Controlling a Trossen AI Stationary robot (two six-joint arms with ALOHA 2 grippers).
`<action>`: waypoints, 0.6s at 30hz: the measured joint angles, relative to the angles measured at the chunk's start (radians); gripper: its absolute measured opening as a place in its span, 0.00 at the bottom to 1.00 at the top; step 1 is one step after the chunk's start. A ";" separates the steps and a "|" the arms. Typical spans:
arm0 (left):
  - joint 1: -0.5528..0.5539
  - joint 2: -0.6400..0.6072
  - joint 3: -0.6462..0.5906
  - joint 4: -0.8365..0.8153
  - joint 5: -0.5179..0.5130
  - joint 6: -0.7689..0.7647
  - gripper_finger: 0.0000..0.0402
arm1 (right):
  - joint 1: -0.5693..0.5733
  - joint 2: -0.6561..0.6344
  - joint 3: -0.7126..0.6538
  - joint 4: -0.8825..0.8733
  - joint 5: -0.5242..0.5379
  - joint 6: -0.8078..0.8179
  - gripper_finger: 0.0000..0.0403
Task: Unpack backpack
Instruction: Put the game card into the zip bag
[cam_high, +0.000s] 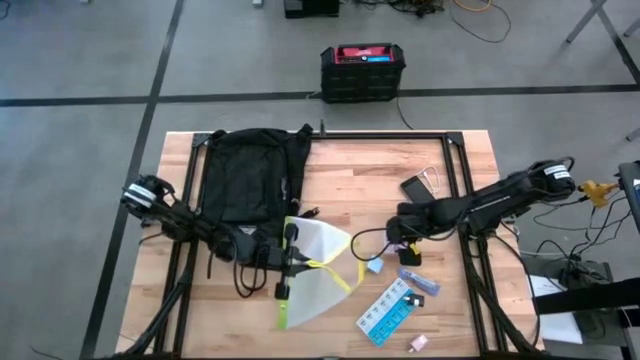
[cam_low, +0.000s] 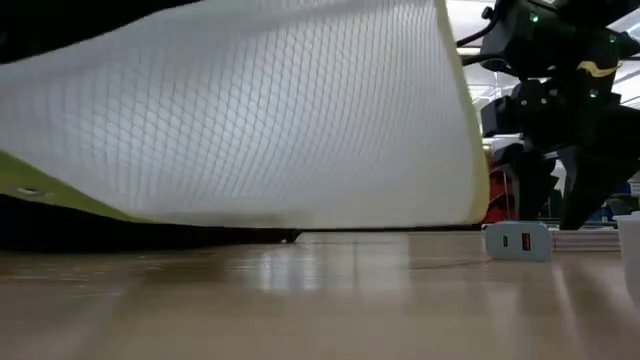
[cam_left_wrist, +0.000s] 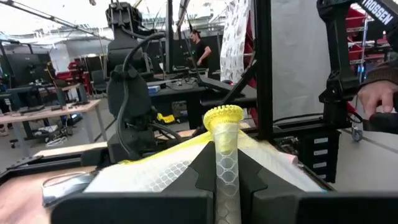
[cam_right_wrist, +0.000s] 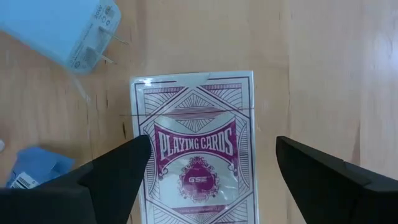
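Here the backpack (cam_high: 248, 180) lies at the upper left of the table (cam_high: 350, 175). The left claw (cam_high: 290, 262) is clamped on a white mesh pouch (cam_high: 318, 272) at centre. The right claw (cam_right_wrist: 208, 163), fingers apart, hangs over a playing-card deck (cam_right_wrist: 196, 149).

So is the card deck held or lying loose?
Lying loose. The right wrist view shows the deck flat on the table, with the right gripper open above it, fingers clear of both edges.
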 joint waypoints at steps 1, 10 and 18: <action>-0.002 0.000 0.000 -0.001 0.000 0.000 0.00 | 0.000 0.005 0.002 0.004 -0.003 0.003 0.84; -0.004 0.000 0.000 -0.013 0.000 0.006 0.00 | 0.011 -0.040 0.097 -0.066 0.010 0.041 0.84; -0.006 0.000 0.000 -0.041 0.000 -0.006 0.00 | 0.052 0.009 0.101 -0.068 0.003 0.082 0.85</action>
